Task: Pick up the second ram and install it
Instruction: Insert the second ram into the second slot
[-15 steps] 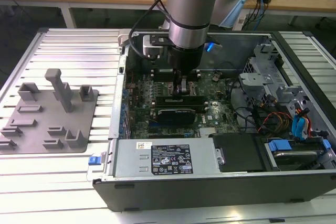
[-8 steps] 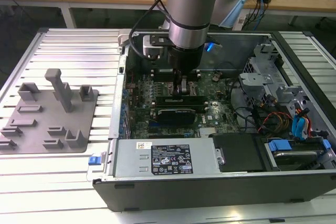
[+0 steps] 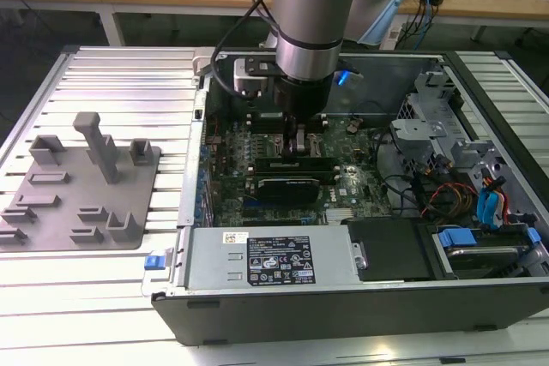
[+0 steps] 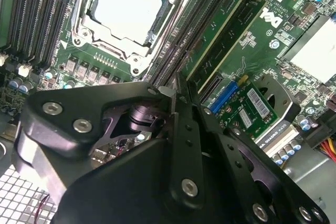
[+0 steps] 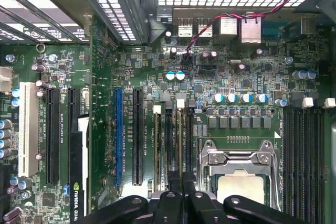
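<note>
My gripper (image 3: 296,150) reaches down inside the open computer case (image 3: 480,100) to the motherboard's memory slots beside the CPU socket (image 5: 241,174). In the first wrist view the second ram (image 5: 179,145) is a thin stick seen edge-on. It stands along a slot and runs in between the black fingertips (image 5: 170,196). The gripper (image 5: 180,192) is shut on it. In the second wrist view the fingers (image 4: 184,129) are pressed close together, in line with the dark slots (image 4: 181,56). Another green stick (image 4: 220,30) sits in a neighbouring slot.
A black expansion card (image 3: 292,179) lies just in front of the gripper. The power supply box (image 3: 266,259) fills the case's near side, with drive cages and cables (image 3: 455,186) at the exterior view's right. A grey fixture plate (image 3: 77,186) rests on the slatted table at the exterior view's left.
</note>
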